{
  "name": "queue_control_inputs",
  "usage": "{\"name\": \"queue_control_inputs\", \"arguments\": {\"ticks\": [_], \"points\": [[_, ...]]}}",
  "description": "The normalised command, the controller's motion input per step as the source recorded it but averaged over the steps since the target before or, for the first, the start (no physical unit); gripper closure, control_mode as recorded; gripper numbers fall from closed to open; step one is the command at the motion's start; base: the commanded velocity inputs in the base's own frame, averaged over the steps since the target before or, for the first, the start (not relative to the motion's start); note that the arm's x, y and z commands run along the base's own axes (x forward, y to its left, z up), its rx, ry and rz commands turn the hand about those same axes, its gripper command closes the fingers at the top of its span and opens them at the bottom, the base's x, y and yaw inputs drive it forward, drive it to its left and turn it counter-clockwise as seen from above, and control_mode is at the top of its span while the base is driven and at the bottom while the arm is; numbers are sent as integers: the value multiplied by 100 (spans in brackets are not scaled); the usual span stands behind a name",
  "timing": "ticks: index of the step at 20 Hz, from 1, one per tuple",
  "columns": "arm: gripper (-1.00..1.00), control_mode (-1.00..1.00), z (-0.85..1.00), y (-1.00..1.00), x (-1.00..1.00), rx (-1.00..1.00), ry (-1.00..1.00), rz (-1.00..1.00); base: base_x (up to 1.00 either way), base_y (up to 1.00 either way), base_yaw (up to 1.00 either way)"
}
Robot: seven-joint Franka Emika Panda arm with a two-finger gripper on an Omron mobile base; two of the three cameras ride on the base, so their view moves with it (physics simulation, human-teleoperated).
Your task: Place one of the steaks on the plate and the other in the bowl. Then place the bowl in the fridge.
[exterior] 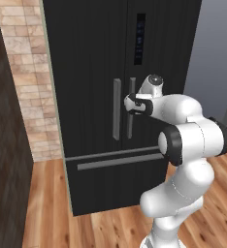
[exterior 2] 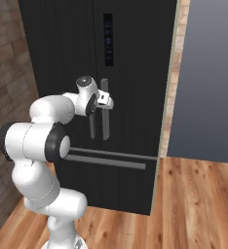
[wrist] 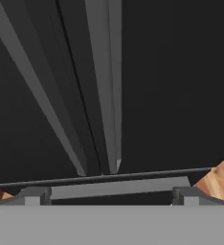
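Observation:
The tall black fridge [exterior: 86, 72] [exterior 2: 62, 48] [wrist: 181, 95] stands shut in front of me. Its two grey vertical handles [exterior: 117, 109] [exterior 2: 105, 121] [wrist: 106, 86] run side by side at the middle seam. My gripper [exterior: 130, 104] [exterior 2: 106, 100] [wrist: 111, 195] is open, empty, and held close in front of the right-hand handle at mid height. In the hand view both fingertips [wrist: 35, 194] sit wide apart at the bottom. The steaks, the plate and the bowl are out of view.
A grey bar handle [exterior: 115, 161] [exterior 2: 106, 160] crosses the fridge's bottom drawer. A brick wall [exterior: 23, 72] and a dark wall [exterior: 4, 169] flank the fridge's left side, and a grey panel [exterior 2: 208, 73] stands to its right. Wooden floor [exterior: 110, 223] lies below.

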Motion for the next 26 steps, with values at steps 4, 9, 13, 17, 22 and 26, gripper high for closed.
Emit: {"name": "queue_control_inputs", "arguments": {"ticks": [4,9,13,17,22,26], "points": [[-100,-100,-10,0,41,0,-2,0,0,0,0],[-100,-100,-3,0,42,0,0,0,0,0,0],[-100,-100,-2,0,44,0,0,0,0,0,0],[-100,-100,0,0,37,0,0,0,0,0,0],[-100,-100,-3,0,35,0,0,0,0,0,0],[-100,-100,-6,0,41,0,0,0,0,0,0]]}}
